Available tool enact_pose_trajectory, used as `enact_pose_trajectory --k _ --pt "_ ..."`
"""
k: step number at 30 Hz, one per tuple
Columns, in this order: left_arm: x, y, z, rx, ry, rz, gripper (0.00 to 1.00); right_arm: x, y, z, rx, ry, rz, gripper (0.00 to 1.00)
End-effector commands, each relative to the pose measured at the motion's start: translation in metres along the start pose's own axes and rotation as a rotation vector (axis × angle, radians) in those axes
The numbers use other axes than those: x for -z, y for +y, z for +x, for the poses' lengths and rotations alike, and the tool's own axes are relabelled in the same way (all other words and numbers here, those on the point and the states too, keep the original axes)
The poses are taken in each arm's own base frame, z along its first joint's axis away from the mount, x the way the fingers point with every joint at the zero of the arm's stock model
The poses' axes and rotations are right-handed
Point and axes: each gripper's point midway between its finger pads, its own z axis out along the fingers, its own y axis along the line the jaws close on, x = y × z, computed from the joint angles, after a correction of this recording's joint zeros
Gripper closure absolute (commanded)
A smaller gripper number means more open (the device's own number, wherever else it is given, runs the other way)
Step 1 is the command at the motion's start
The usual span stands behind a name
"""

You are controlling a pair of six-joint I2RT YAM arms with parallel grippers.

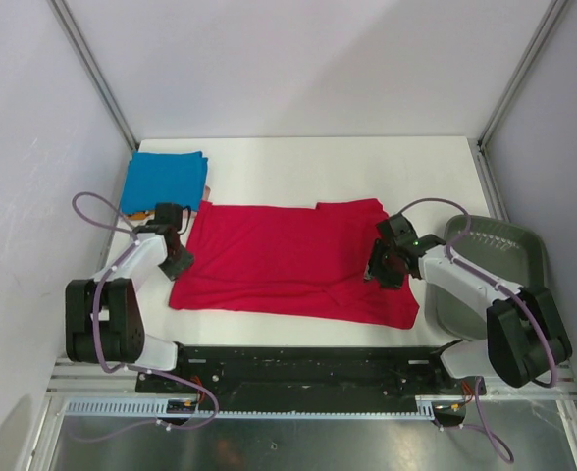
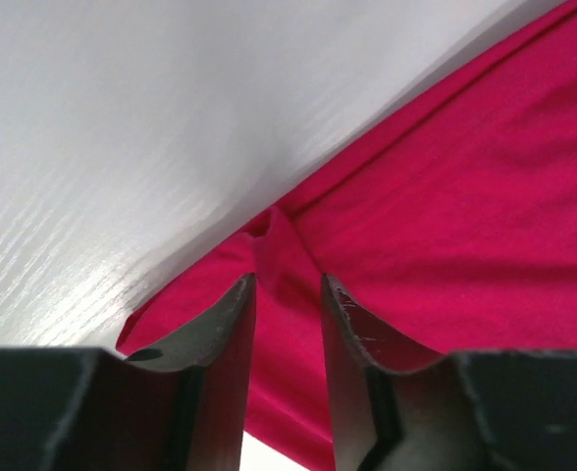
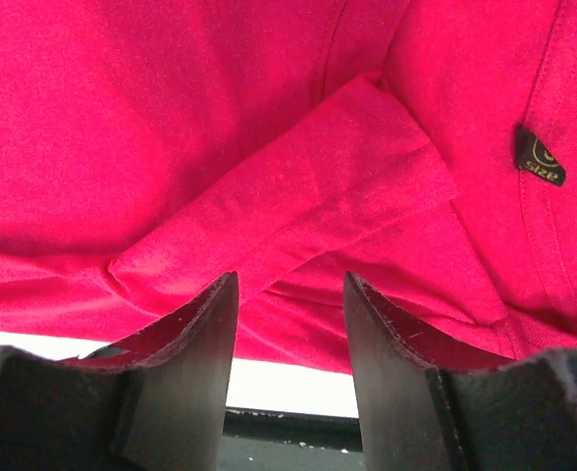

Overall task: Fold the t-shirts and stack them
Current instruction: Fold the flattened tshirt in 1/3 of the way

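Observation:
The red t-shirt (image 1: 288, 263) lies spread across the middle of the table, with its right part folded over. My left gripper (image 1: 178, 257) is at the shirt's left edge. In the left wrist view (image 2: 288, 285) its jaws stand narrowly apart, with a raised ridge of red cloth (image 2: 274, 240) running between them. My right gripper (image 1: 385, 267) is low over the shirt's right part. In the right wrist view (image 3: 290, 285) it is open over a folded flap (image 3: 298, 206), near the dark neck tag (image 3: 541, 157). The folded blue t-shirt (image 1: 166, 179) lies at the back left, with the orange one (image 1: 136, 213) peeking from under it.
A dark grey bin (image 1: 504, 260) stands at the right edge, next to the right arm. The black base rail (image 1: 308, 363) runs along the near edge. White walls with metal posts close in the table.

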Motion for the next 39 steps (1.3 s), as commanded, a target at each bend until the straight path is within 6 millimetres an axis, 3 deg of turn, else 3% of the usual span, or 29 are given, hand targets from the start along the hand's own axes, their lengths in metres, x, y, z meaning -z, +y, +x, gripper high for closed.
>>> enact_pose_trajectory --k 1,10,20,33,39 --pt "0.003 -0.017 -0.015 0.03 -0.052 0.006 0.69 -0.003 0.014 -0.017 0.034 -0.046 -0.027 0.49" --pt "0.002 -0.02 -0.024 0.023 -0.077 -0.01 0.98 -0.015 0.003 -0.007 0.058 -0.022 0.017 0.49" --pt "0.007 -0.013 -0.029 0.037 -0.103 -0.012 1.0 -0.027 -0.018 0.015 0.05 0.014 0.055 0.49" --pt "0.009 -0.001 -0.034 0.076 -0.113 -0.005 1.0 -0.034 -0.03 0.025 0.048 0.034 0.084 0.49" --pt "0.004 -0.006 -0.025 0.072 -0.073 0.015 0.67 -0.034 -0.03 0.026 0.043 0.031 0.082 0.49"
